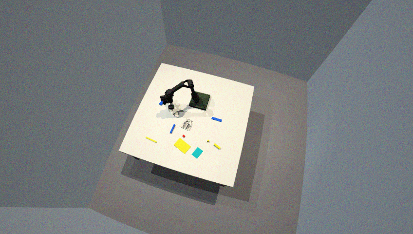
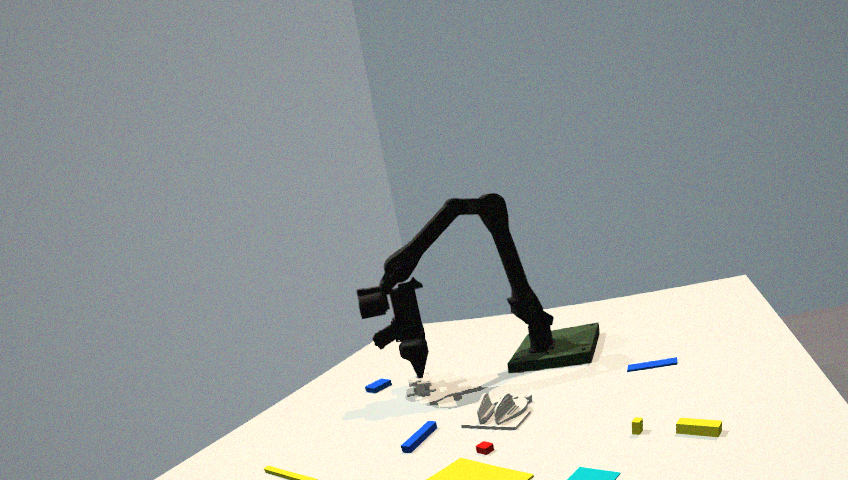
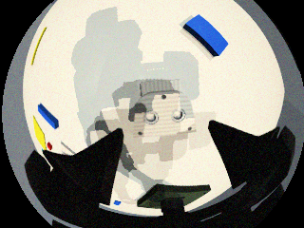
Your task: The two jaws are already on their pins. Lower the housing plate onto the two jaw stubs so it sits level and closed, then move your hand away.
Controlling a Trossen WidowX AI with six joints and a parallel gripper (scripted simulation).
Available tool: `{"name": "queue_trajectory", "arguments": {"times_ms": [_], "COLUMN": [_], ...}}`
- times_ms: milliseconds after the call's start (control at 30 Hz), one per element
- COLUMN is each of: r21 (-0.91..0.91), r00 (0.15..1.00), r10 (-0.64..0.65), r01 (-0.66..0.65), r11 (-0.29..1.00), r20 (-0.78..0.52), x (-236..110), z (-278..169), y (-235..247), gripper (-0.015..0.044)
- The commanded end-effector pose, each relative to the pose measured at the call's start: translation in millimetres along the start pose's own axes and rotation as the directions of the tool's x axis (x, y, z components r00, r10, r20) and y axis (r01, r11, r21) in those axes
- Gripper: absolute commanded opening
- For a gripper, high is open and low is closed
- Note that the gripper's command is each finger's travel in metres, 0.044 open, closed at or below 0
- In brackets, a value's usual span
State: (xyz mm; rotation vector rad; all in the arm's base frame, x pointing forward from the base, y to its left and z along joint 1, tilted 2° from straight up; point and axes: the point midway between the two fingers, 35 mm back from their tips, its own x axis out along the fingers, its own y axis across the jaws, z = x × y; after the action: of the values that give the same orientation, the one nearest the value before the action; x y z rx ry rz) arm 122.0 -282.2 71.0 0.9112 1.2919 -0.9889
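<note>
My open gripper (image 2: 420, 374) (image 3: 167, 128), empty, is above the pale ribbed housing plate (image 2: 421, 387) (image 3: 163, 111), which lies on the table (image 1: 226, 95) (image 2: 702, 315) (image 3: 252, 85), left of two grey upright jaws (image 1: 187, 124) (image 2: 502, 408). Three blue bars are visible: two at left, one at right (image 1: 216, 119) (image 2: 652, 364).

Yellow sheet (image 1: 182, 146) (image 2: 480, 471) (image 3: 39, 132); teal sheet (image 1: 197, 152) (image 2: 593, 474); red block (image 1: 183, 135) (image 2: 484, 447) (image 3: 49, 145); dark-green base plate (image 1: 205, 102) (image 2: 580, 343) (image 3: 192, 192).
</note>
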Motion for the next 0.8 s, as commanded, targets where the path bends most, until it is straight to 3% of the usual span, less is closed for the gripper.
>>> {"name": "queue_trajectory", "arguments": {"times_ms": [0,767], "r21": [-0.004,-0.004], "r00": [1.0,1.0], "r10": [0.004,0.004], "r01": [-0.004,-0.004], "r11": [1.0,1.0], "r20": [-0.017,-0.017], "x": [8.7,28.7], "z": [-2.7,-2.7], "y": [0.7,0.8], "gripper": [0.044,0.044]}}
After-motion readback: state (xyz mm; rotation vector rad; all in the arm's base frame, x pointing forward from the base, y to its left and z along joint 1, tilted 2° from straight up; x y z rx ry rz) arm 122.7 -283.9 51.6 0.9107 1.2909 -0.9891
